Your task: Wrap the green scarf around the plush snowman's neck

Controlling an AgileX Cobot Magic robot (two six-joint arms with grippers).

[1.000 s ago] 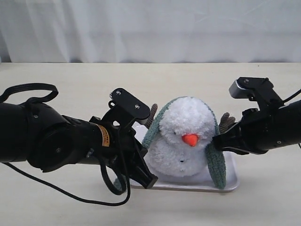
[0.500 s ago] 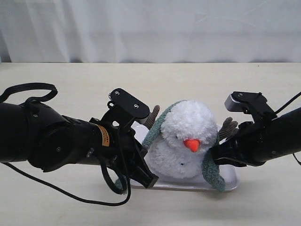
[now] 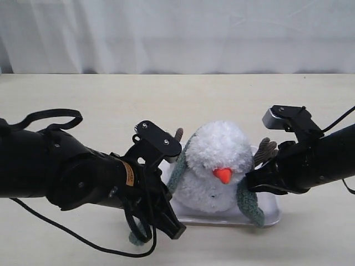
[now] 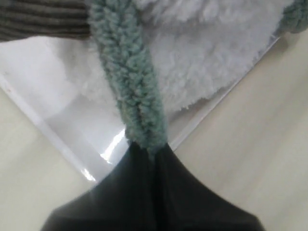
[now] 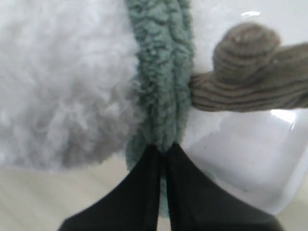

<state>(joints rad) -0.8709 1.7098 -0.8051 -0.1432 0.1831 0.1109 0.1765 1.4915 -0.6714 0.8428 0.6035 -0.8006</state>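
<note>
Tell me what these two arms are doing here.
Both arms are putting the green scarf on the plush snowman, which sits on a white tray. The left gripper pinches one side of it, the right gripper the other. The scarf runs behind the snowman and hangs down both sides. Its ends are not yet crossed in front.

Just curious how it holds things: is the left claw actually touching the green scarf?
Touching. The left wrist view shows the left gripper shut on the green scarf, with the strip pinched right where its black tips meet.

Pale beige tabletop (image 3: 233,94) — white curtain (image 3: 177,33) behind, evenly lit.
</note>
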